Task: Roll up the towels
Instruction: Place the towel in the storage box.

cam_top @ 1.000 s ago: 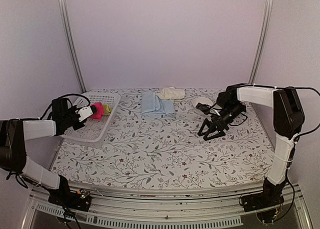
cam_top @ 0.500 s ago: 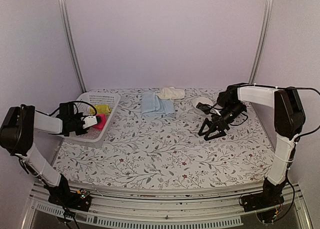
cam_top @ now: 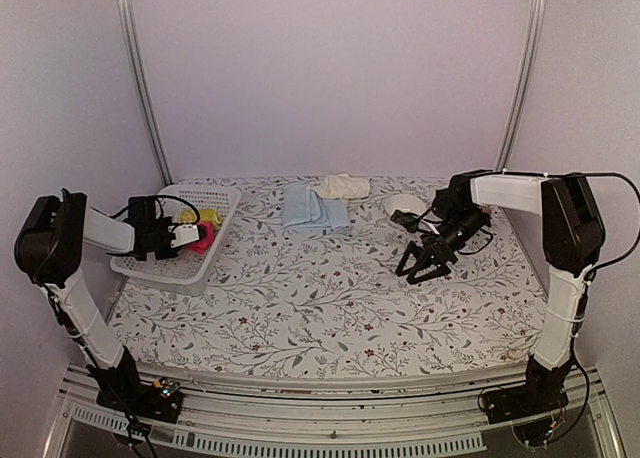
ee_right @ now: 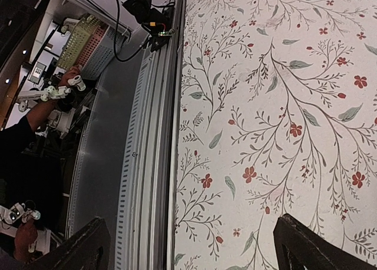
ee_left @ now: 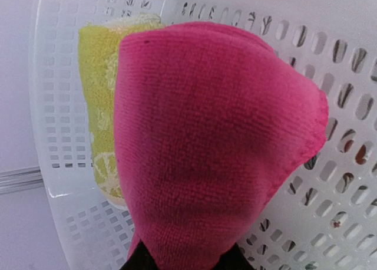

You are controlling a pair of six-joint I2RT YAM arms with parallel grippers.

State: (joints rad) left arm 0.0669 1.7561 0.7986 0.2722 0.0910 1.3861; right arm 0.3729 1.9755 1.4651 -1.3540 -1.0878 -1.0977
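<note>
My left gripper (cam_top: 190, 236) is over the white basket (cam_top: 170, 270), shut on the hot pink towel (cam_top: 204, 240). In the left wrist view the pink towel (ee_left: 218, 146) bulges out from between the dark fingertips (ee_left: 136, 262) and fills most of the frame. A rolled yellow-green towel (ee_left: 99, 93) lies behind it on the basket floor (ee_left: 353, 75); from above the yellow-green towel (cam_top: 209, 217) shows just past the pink one. The light blue towel (cam_top: 313, 210) and the cream towel (cam_top: 342, 186) lie at the back of the table. My right gripper (cam_top: 421, 268) hangs open over bare cloth, holding nothing.
The floral table covering (cam_top: 320, 298) spans the table. A white cloth lump (cam_top: 403, 203) lies just behind the right arm's wrist. The right wrist view looks along the table's metal front rail (ee_right: 156, 134), with the right gripper (ee_right: 197, 252) spread wide.
My left gripper has carried the pink towel slightly nearer and lower into the basket while its elbow moved back and to the right. The right arm has hardly moved.
</note>
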